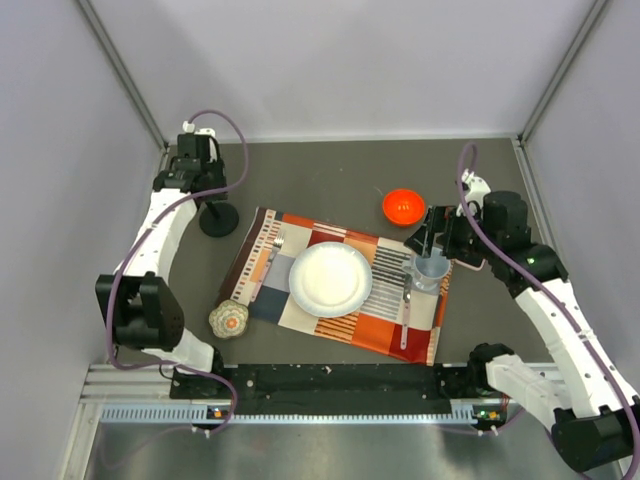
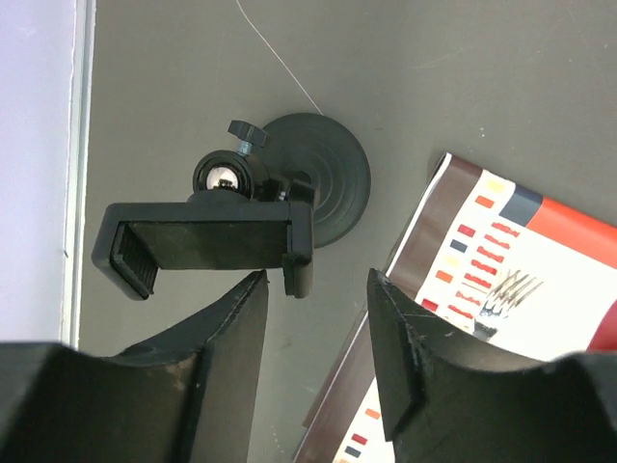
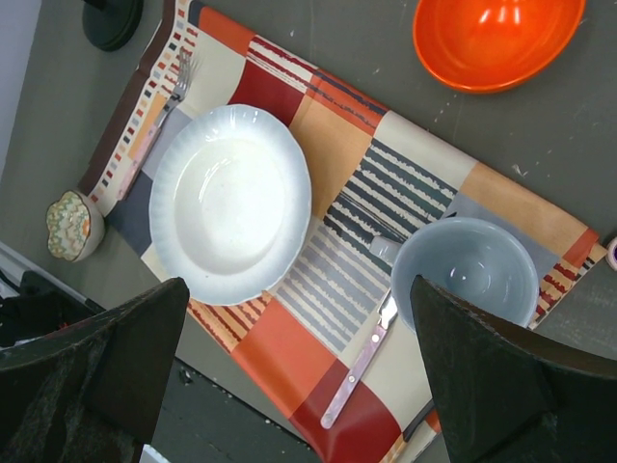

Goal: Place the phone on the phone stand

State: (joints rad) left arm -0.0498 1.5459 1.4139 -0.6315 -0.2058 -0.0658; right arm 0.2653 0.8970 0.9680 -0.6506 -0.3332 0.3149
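The phone stand (image 1: 218,217) stands on the dark table at the back left, a black disc base with a clamp holder on a ball joint. In the left wrist view the holder (image 2: 202,241) lies sideways above the base. My left gripper (image 2: 318,285) is open and empty, hovering just beside the holder; in the top view it (image 1: 203,190) is behind the stand. The phone (image 1: 470,264) shows only as a pale pink edge under my right arm, right of the mug. My right gripper (image 3: 299,289) is wide open and empty above the mat; in the top view it (image 1: 433,238) hangs over the mug.
A patterned placemat (image 1: 300,310) holds a white plate (image 1: 330,279), a fork (image 1: 272,252), a knife (image 1: 405,318) and a grey-blue mug (image 1: 431,268). An orange bowl (image 1: 402,206) sits behind the mat. A small patterned dish (image 1: 228,320) sits at the front left. Walls enclose the table.
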